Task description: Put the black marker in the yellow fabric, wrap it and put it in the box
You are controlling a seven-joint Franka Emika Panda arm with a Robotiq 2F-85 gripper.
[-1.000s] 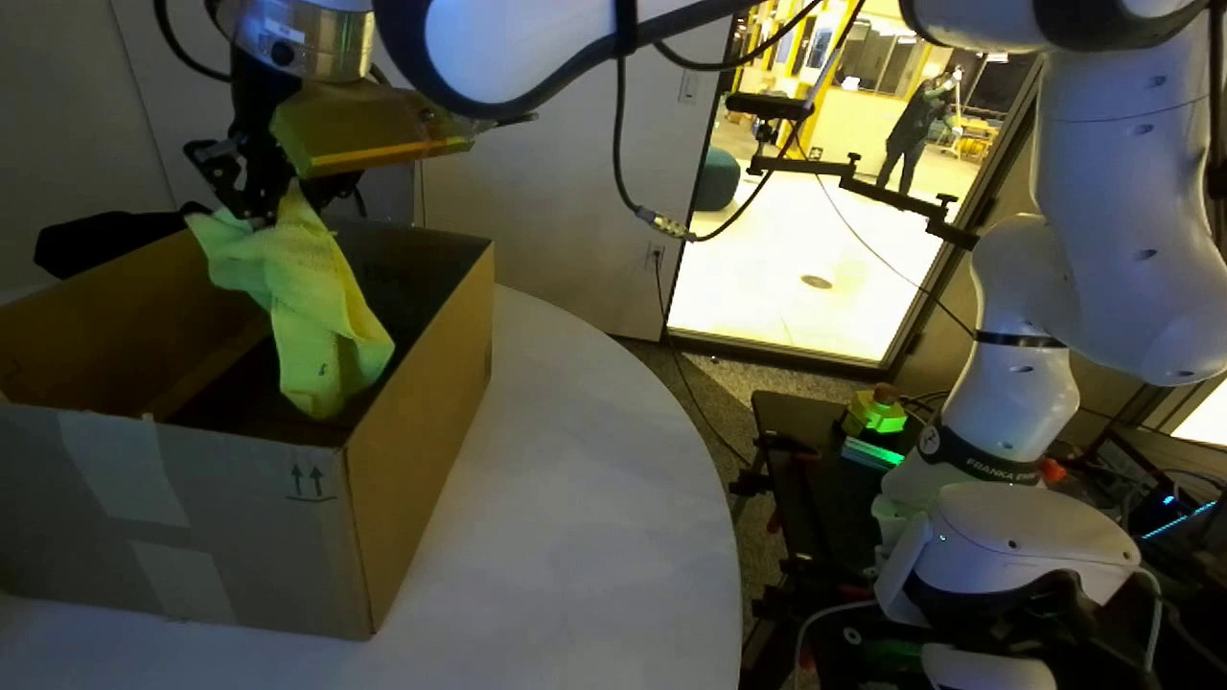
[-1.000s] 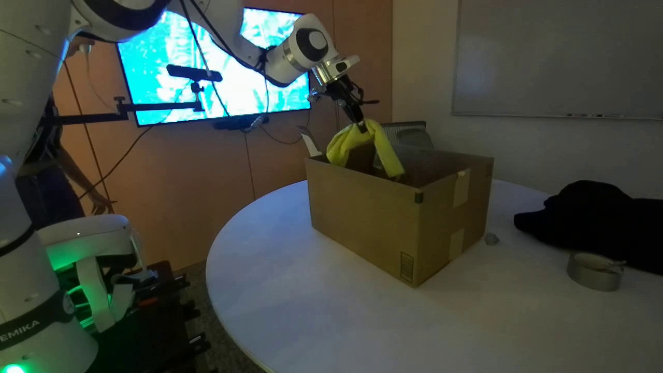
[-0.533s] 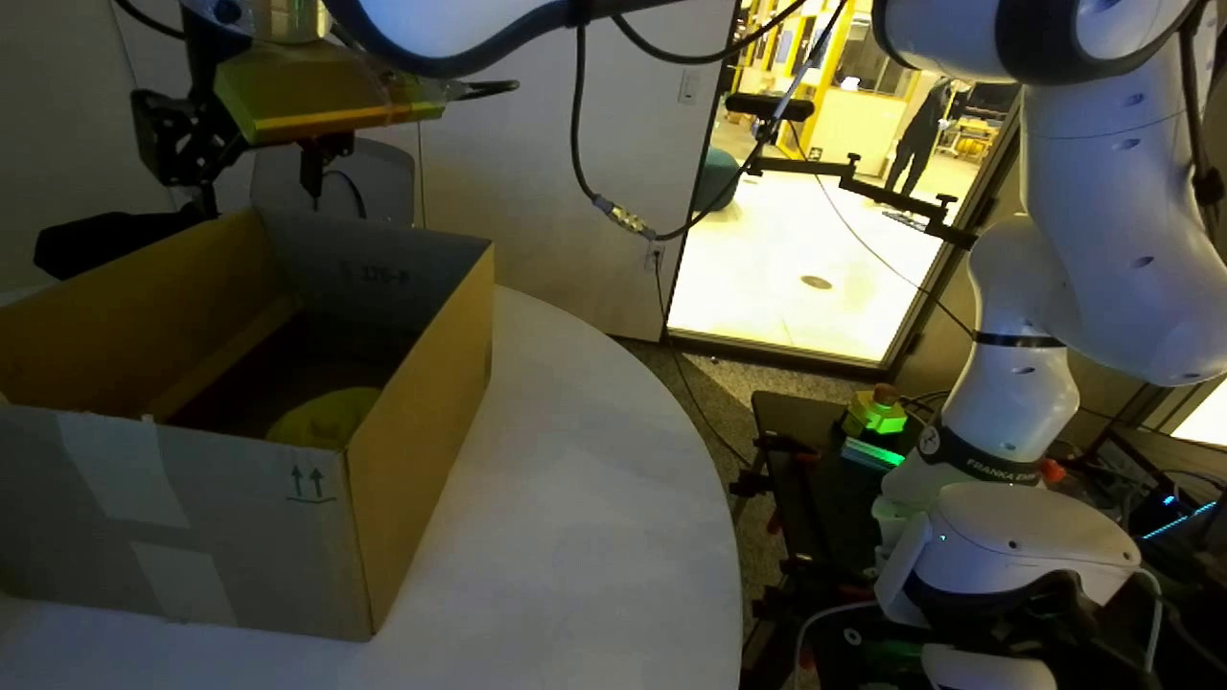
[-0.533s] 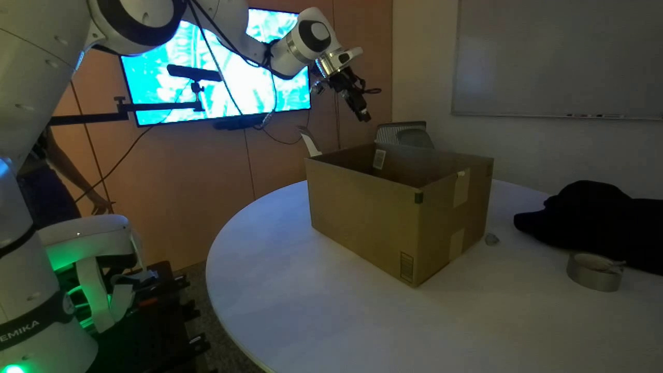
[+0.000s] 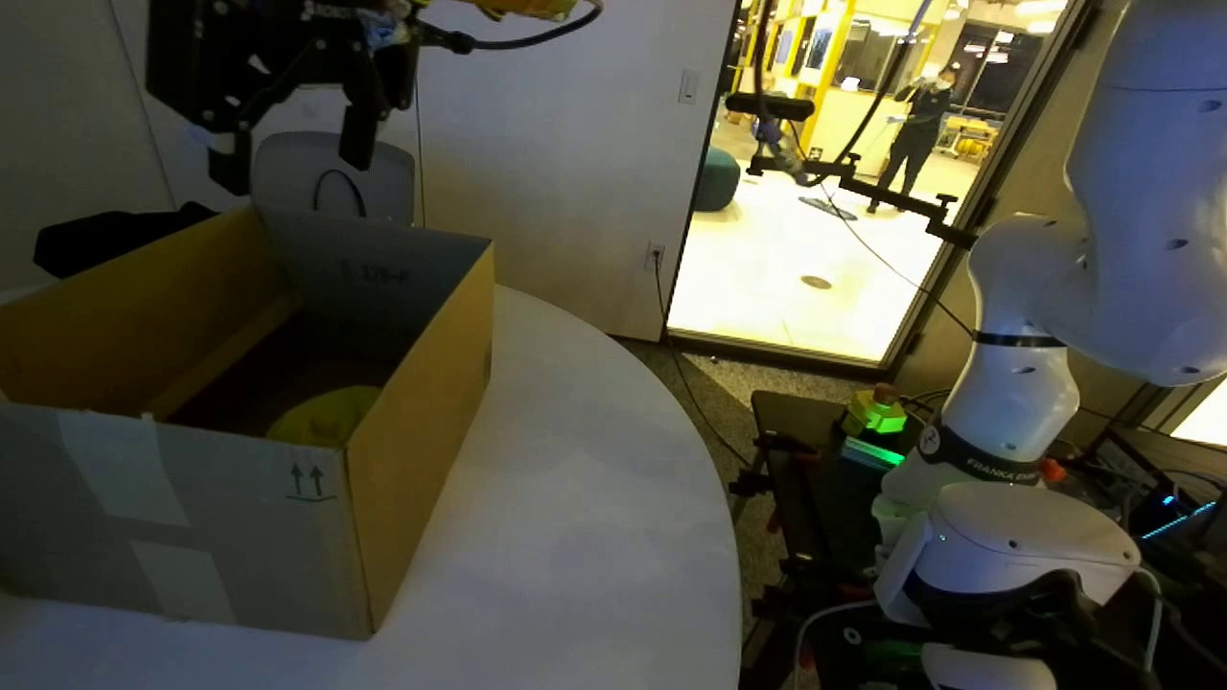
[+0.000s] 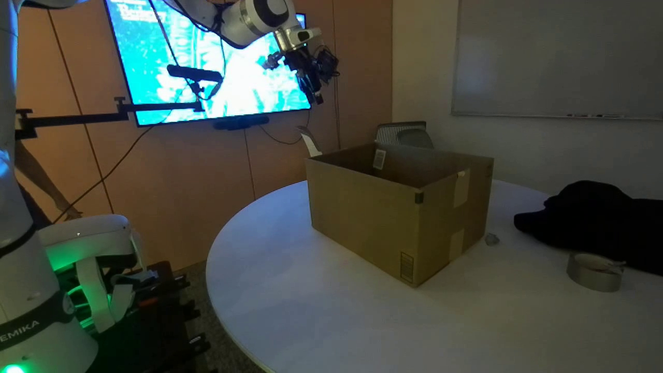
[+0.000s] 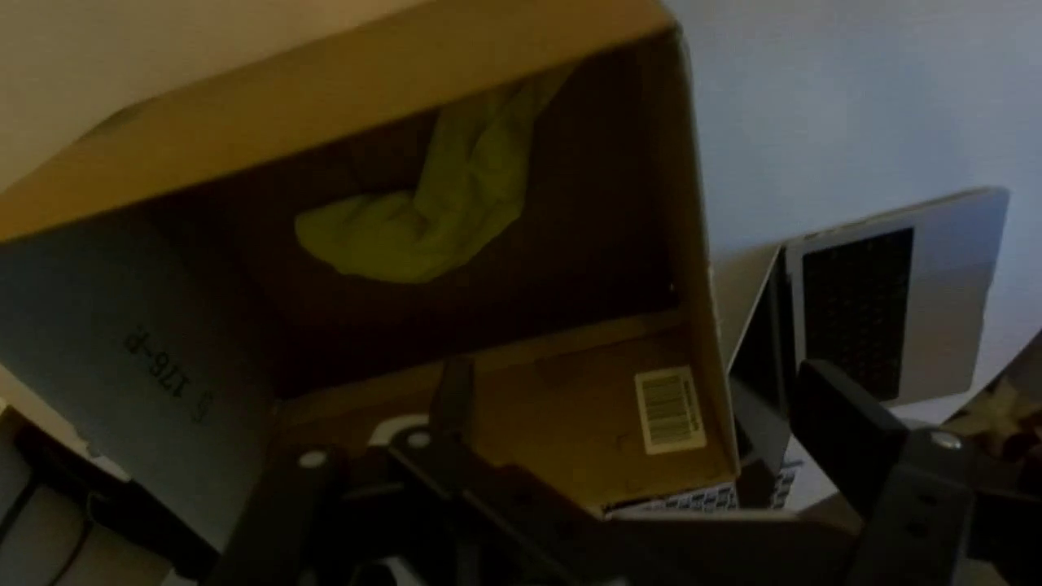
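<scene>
My gripper (image 5: 294, 155) stood wide, higher than the box (image 5: 264, 541); below it, inside, lay the yellow fabric (image 7: 460, 207). A barcode label (image 7: 670, 409) showed in there too, and my base band (image 5: 983, 461) read "FRANKA".

Box (image 6: 378, 217) open from above, walled on four sides, fabric (image 7: 460, 203) low inside, laptop (image 7: 875, 305) just beside, tape (image 6: 594, 278) well apart

"FRANKA EMIKA" (image 5: 1002, 469) on the arm (image 5: 1083, 297), up-arrows (image 5: 309, 481) on the box (image 5: 412, 460).

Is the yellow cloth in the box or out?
In. The wrist view shows the yellow cloth lying crumpled inside the box, away from the open gripper.
</scene>
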